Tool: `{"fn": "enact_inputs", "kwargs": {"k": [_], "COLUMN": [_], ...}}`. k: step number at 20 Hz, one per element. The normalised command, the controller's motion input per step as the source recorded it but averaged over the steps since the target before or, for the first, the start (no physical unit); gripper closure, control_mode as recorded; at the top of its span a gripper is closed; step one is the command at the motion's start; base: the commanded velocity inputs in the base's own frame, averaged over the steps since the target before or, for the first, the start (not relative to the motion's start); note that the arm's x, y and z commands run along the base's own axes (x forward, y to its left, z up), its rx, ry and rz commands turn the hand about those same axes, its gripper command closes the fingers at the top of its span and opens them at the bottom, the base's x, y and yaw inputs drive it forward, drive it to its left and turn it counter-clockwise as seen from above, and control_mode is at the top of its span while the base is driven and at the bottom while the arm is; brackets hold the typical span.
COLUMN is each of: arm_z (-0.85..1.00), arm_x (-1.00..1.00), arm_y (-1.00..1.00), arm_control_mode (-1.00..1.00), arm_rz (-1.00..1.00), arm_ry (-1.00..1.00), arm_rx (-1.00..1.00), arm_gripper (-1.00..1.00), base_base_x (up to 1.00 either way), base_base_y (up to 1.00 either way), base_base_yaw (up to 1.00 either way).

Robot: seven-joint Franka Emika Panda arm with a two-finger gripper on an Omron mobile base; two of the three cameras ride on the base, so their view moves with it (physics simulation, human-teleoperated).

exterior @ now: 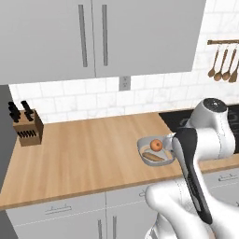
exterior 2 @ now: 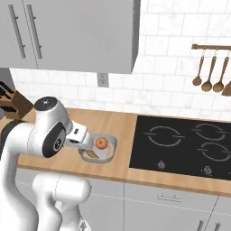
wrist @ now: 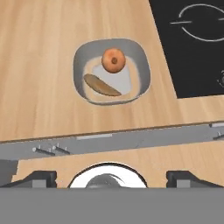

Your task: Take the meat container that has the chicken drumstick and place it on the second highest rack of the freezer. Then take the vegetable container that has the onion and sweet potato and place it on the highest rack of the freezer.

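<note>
Wooden desk (exterior: 84, 154) carries a single grey container (wrist: 142, 65) near its front edge, just left of the black cooktop (exterior 2: 180, 144) — inside lie a round orange onion (wrist: 113, 60) and a long brown sweet potato (wrist: 101, 85), so this is the vegetable container. No container with a chicken drumstick is to be seen on the desk, and the freezer is out of these pictures; my judgement is that the meat half may be finished, though nothing here proves it. What plainly remains is the second half: the vegetable container sits unlifted on the desk and must go to the highest freezer rack.

In the hand view the tool (wrist: 107, 177) hangs above the desk's front edge, looking down at the container from some way off. Its two dark fingertips (wrist: 39, 178) stand wide apart — open, with nothing between them and touching nothing. It would next have to come down over the container's rim.
</note>
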Motion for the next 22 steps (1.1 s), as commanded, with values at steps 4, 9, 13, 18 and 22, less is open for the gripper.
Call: {"fn": "enact_inputs", "kwargs": {"k": [4, 9, 13, 18, 22], "arm_z": [-0.41, -0.07, -0.29, -0.34, -0.14], "arm_x": [-0.26, -0.16, 0.03, 0.42, 0.48], "arm_y": [-0.89, -0.56, -0.03, 0.13, 0.0], "arm_control_mode": [-1.0, -1.0, -1.0, -1.0, -1.0], "arm_rz": [-0.58, -0.34, -0.11, -0.07, -0.02], "arm_ry": [0.03, 0.15, 0.11, 0.09, 0.02], "arm_rx": [0.55, 0.35, 0.02, 0.01, 0.05], "arm_gripper": [-1.0, -1.0, -1.0, -1.0, -1.0], "base_base_x": [0.0, 0.0, 0.0, 0.0, 0.0], "base_base_y": [0.0, 0.0, 0.0, 0.0, 0.0], "base_base_yaw": [0.0, 0.0, 0.0, 0.0, 0.0]}}
